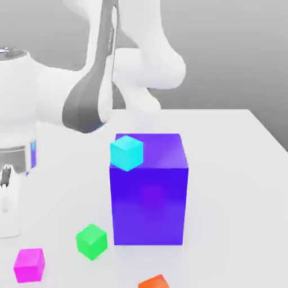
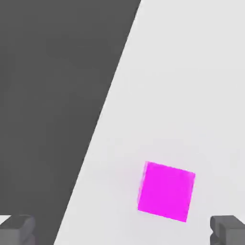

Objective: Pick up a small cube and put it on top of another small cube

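Observation:
The small magenta cube [image 1: 29, 264] lies on the white table near its front corner, at the exterior view's lower left. In the hand view the same magenta cube [image 2: 166, 191] rests flat close to the table's edge. My gripper [image 2: 122, 230] hovers above it, open, with one grey fingertip [image 2: 16, 228] on each side and nothing between them. A small green cube [image 1: 91, 241] sits on the table to the right of the magenta one, apart from it.
A large blue block [image 1: 149, 188] stands mid-table, with a small cyan cube [image 1: 126, 152] at its upper left corner. An orange cube [image 1: 154, 282] pokes in at the front. The white arm [image 1: 95, 73] rises behind. The table edge [image 2: 103, 119] borders a dark floor.

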`<move>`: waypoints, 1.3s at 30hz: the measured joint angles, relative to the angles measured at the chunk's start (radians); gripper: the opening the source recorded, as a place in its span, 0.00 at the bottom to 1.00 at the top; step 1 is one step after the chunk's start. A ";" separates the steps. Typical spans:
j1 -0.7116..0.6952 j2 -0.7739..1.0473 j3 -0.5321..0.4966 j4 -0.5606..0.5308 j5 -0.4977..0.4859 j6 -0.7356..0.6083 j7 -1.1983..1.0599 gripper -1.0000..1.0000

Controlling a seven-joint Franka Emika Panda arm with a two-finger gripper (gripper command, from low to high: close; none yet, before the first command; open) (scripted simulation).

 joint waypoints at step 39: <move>0.033 -0.368 -0.048 -0.093 -0.489 -0.178 -0.683 0.00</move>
